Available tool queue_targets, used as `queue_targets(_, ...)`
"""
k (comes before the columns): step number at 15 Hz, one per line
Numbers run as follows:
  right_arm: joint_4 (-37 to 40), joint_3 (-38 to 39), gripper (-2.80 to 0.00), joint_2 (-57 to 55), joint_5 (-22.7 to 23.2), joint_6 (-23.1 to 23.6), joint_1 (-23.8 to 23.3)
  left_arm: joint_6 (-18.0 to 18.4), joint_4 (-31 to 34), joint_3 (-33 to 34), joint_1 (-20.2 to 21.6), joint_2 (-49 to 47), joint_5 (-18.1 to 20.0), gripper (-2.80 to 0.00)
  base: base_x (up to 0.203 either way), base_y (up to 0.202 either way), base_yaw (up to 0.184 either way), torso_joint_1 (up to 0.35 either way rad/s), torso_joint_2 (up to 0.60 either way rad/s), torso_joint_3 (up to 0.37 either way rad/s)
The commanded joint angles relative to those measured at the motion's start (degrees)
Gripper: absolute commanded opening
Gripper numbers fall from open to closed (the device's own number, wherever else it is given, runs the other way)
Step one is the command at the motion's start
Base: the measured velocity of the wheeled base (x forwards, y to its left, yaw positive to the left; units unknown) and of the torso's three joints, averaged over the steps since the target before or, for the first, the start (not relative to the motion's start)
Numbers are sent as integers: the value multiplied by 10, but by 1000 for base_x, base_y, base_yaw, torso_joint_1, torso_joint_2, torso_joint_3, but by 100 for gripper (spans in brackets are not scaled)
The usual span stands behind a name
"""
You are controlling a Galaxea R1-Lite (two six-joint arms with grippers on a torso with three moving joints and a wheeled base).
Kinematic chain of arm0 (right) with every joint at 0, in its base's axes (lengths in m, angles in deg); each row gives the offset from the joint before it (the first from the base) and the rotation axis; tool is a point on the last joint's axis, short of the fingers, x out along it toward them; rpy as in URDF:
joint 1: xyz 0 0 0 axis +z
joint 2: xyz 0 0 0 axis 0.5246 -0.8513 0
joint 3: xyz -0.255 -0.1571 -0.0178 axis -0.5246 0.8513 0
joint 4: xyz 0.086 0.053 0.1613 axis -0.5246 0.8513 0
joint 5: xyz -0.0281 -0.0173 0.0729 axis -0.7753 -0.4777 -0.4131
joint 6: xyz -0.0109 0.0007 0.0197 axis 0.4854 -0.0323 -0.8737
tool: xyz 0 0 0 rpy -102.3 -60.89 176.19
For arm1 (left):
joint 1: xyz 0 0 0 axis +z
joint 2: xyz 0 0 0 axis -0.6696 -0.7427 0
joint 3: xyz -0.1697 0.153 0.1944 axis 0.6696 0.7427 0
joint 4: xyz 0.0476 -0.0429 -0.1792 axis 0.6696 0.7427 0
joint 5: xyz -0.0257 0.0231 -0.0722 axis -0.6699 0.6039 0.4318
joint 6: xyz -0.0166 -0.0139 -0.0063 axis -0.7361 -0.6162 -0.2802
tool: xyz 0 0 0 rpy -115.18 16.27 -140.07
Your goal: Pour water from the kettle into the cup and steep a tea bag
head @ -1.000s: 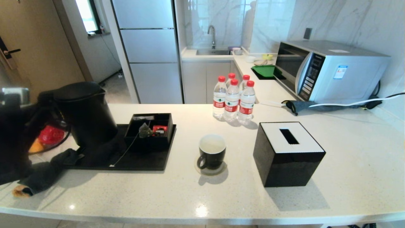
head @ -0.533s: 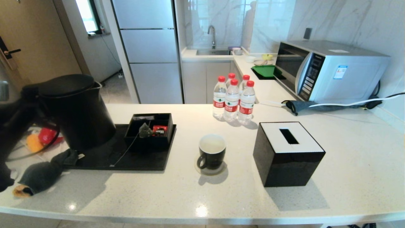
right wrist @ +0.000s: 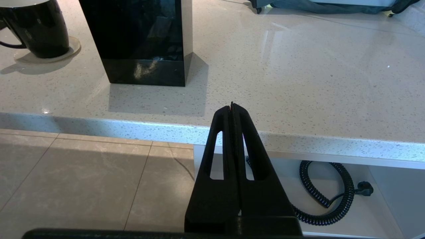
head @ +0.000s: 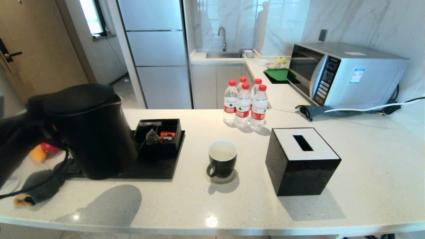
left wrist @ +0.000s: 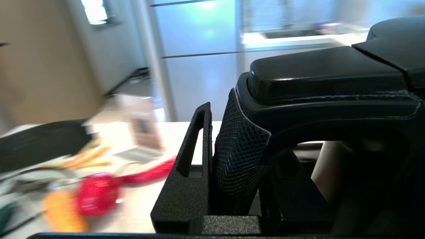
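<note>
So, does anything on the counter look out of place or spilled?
No spill shows. One oddity: the tea bag sits on the edge of the black box, not in the cup. The left hand holds the kettle by its handle, upright above the tray.

Bright daylight, soft shadows and glare spots on the counter; left wrist view's background smears with blur.

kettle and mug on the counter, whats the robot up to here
The left gripper is clamped on the handle of the black kettle and holds it above the near end of the black tray, left of the cup. The cup sits on a coaster and is empty. The tea bag lies in the compartment box. The right gripper is shut, parked near the counter edge.
</note>
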Motion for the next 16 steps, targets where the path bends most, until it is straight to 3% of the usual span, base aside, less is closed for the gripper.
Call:
queue_targets(1,0,0,-280,-1,0,0,0,-2,-27,27,-28,36,-1,-280,0,0,0,0,0,0)
queue_targets(5,0,0,-280,-1,0,0,0,0,-17,29,-83,36,-23,-280,0,0,0,0,0,0)
queue_targets(9,0,0,-280,-1,0,0,0,25,19,5,-188,21,-115,-280,0,0,0,0,0,0)
queue_targets(13,0,0,-280,-1,0,0,0,63,25,-23,-276,-30,-185,-280,0,0,0,0,0,0)
queue_targets(16,0,0,-280,-1,0,0,0,88,25,-46,-338,-67,-259,-280,0,0,0,0,0,0)
